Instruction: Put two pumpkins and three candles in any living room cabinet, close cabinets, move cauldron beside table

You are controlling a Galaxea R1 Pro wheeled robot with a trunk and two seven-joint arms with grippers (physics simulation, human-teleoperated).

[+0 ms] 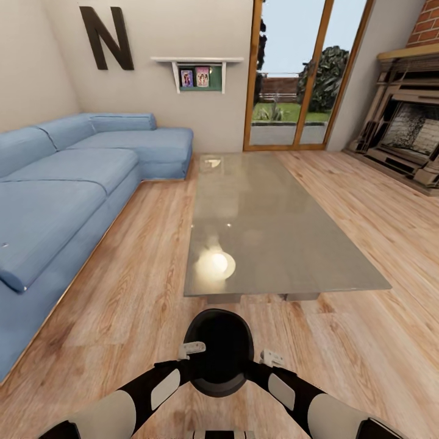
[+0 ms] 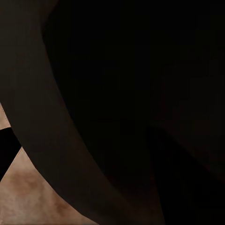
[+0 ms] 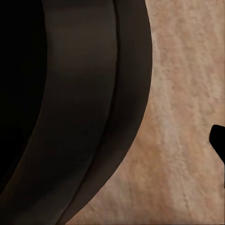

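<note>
Now both arms are carrying the round matte-black cauldron | nearing the glossy grey glass coffee table | pincer state: cannot tell | cauldron not yet set down.

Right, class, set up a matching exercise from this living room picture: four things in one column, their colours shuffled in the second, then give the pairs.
Things:
1. cauldron
2. sofa
3. table
4. letter N

Colours:
a. blue
b. glossy grey
c. matte black, held between the two arms
d. dark brown, on the cream wall

Pairs: 1-c, 2-a, 3-b, 4-d
</note>
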